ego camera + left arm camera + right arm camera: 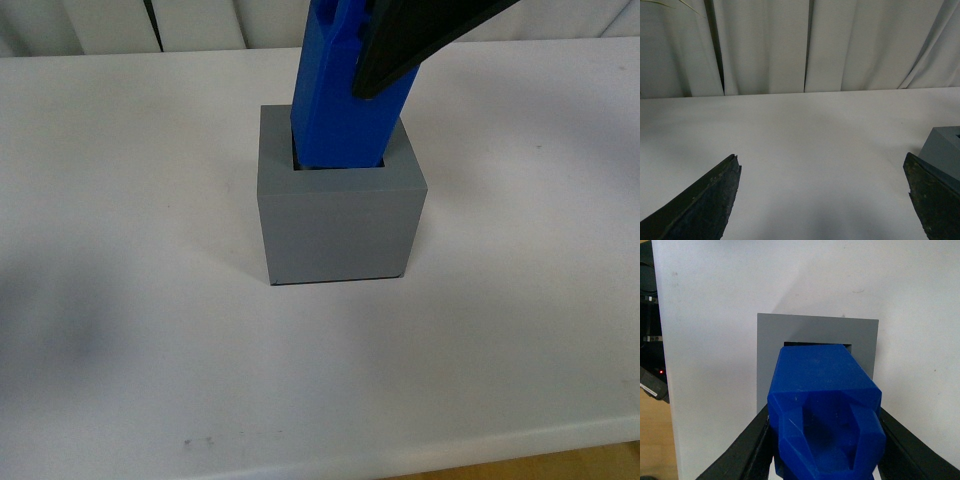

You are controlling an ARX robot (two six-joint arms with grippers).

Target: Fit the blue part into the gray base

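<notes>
1. one blue part point(345, 100).
2. one gray base point(340, 225).
3. one white table point(120, 300).
4. two grippers: the left gripper point(822, 165) and the right gripper point(825, 430), each showing two black fingers point(705, 200) in its own wrist view.
5. white curtain point(765, 45) behind the table: perhaps four hanging panels, though the folds make that count unsure.

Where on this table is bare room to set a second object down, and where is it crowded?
Bare table lies between the gray base and the near edge, and on both sides of the base. Crowded only at the base: the blue part stands in its recess, held by the right gripper.
</notes>
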